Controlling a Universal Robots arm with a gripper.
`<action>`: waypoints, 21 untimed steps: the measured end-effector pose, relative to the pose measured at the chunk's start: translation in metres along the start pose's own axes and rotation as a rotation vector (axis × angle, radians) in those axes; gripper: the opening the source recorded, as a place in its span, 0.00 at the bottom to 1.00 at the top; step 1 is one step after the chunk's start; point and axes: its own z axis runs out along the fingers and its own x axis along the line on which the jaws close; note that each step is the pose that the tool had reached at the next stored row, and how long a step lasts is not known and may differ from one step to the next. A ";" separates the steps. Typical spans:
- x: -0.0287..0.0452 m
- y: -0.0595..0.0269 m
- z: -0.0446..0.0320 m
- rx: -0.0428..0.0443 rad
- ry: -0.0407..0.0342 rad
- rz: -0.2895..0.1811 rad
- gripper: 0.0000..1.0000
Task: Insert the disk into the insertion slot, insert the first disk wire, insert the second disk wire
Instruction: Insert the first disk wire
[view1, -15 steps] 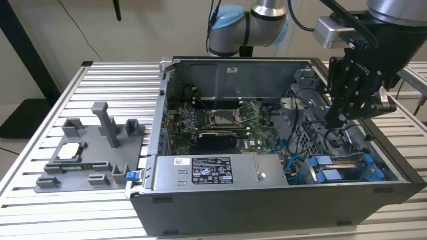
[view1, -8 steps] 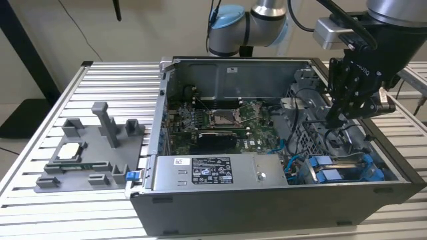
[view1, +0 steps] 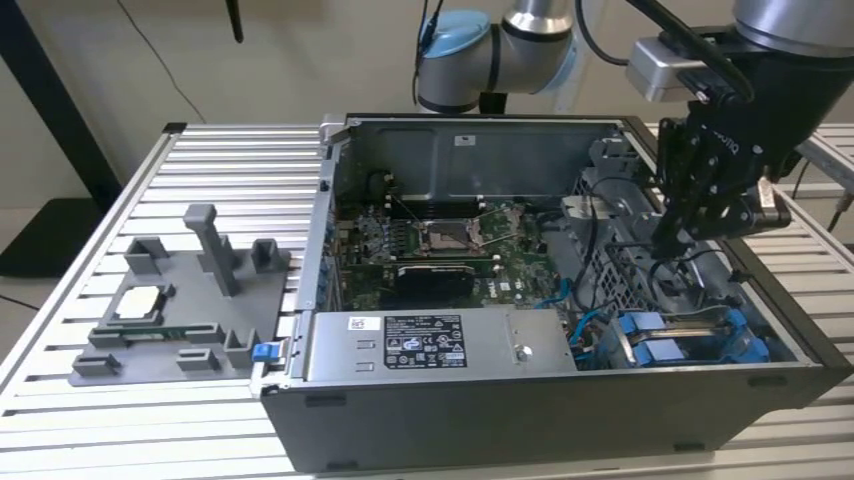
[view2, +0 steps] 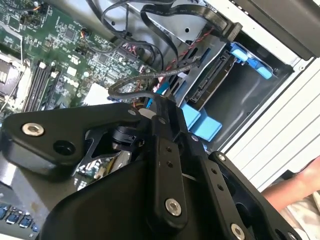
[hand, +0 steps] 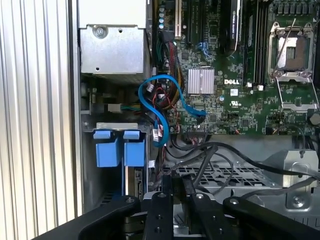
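The disk (view2: 214, 82) sits edge-on inside the insertion slot of the drive cage (hand: 227, 176), at the case's corner on the exterior view's right. Its blue frame (view1: 657, 350) (hand: 120, 152) sticks out of the bay. My gripper (view1: 665, 243) hangs inside the case just above the cage. Its fingers (hand: 165, 187) stand close together, shut on a black disk wire (view2: 135, 82) that arcs toward the disk's end. A black flat connector (view2: 234, 29) lies near the blue handle (view2: 252, 59).
The open case holds a motherboard (view1: 441, 240), a silver labelled power-supply box (view1: 427, 340) and a looped blue cable (hand: 159, 112). A grey fixture tray (view1: 187, 300) stands on the slatted table at the exterior view's left. A person's hand (view2: 300, 195) is beside the case.
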 end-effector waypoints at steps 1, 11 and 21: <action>0.0005 -0.0002 0.0002 -0.0006 0.0005 0.000 0.00; 0.0132 -0.0038 0.0052 -0.0091 0.0027 0.000 0.00; 0.0241 -0.0081 0.0112 -0.0093 0.0027 0.000 0.00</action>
